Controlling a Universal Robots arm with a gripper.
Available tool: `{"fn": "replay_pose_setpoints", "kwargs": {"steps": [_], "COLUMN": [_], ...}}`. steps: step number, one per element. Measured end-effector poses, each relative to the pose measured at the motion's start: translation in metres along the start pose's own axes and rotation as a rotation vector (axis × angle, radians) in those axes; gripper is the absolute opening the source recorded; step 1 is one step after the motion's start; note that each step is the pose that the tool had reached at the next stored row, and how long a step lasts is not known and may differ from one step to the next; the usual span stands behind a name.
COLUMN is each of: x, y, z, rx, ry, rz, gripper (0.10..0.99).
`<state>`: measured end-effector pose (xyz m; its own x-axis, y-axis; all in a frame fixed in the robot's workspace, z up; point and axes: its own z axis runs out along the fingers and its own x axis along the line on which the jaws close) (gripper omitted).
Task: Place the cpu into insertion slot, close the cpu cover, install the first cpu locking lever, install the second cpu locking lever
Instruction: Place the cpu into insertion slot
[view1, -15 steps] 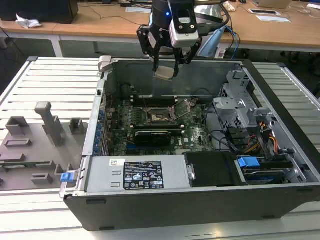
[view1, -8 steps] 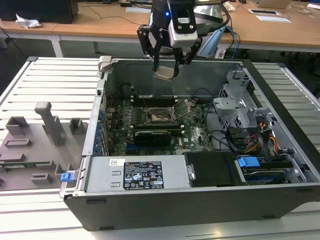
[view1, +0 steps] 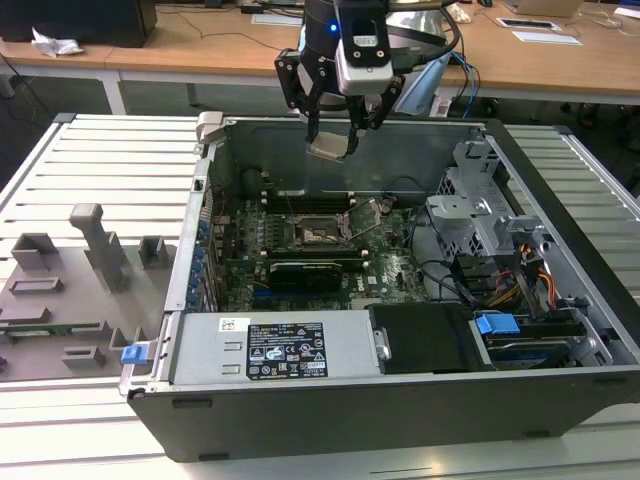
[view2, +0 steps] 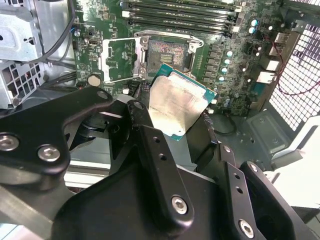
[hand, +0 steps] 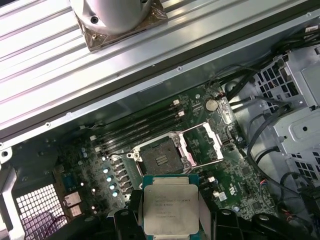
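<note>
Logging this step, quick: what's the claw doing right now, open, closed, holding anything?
Claw: shut on the small flat square silvery-beige metal chip, held above the green motherboard.

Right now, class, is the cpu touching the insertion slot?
Apart. In the exterior view the gripper holds the cpu high above the motherboard, with open space between it and the insertion slot below.

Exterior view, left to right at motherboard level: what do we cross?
grey fixture blocks → insertion slot → opened cpu cover → grey drive cage. Left out: the gripper holding the cpu, which overlaps the slot's span.
</note>
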<state>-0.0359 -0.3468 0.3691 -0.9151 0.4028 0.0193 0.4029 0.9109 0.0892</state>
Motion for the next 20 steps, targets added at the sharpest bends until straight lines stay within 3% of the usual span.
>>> {"fn": "replay_pose_setpoints", "kwargs": {"steps": [20], "x": [0.0], "y": [0.0], "z": [0.0], "rx": [-0.001], "ry": [-0.0064], "rz": [0.071], "gripper": [0.533]}}
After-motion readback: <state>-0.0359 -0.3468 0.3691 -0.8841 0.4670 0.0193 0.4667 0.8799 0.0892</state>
